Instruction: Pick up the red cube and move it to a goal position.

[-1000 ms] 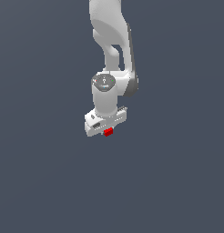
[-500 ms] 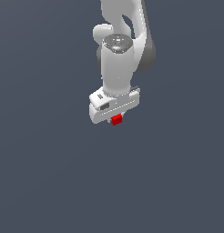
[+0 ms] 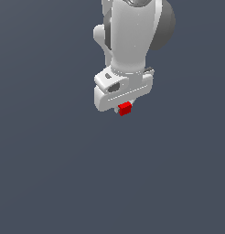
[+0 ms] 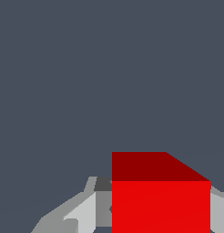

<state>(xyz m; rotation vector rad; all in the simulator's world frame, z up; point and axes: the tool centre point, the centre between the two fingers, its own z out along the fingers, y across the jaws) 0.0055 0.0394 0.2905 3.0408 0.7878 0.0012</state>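
Gripping the red cube (image 3: pixel 125 109) between the fingers of the gripper (image 3: pixel 125 108) — closed on it, cube peeking out just below the white gripper body in the exterior view. Sitting squarely at the gripper's own tip, so no offset to close: cube and gripper travelling as one. Showing no long axis to speak of — plain faces, equal sides, nothing to align.

Filling the near part of the wrist view, the red cube (image 4: pixel 160 200) with a pale finger (image 4: pixel 86 210) pressing against one side and a sliver of another finger (image 4: pixel 219 209) against the opposite side. Lying beyond it, only flat grey ground, well apart from the cube — carried clear, touching nothing but the fingers.

Showing no goal marker in either view, so no telling which way the target lies from the cube. Judging the lift as done and the carry as under way; depending next on holding the squeeze steady while translating.
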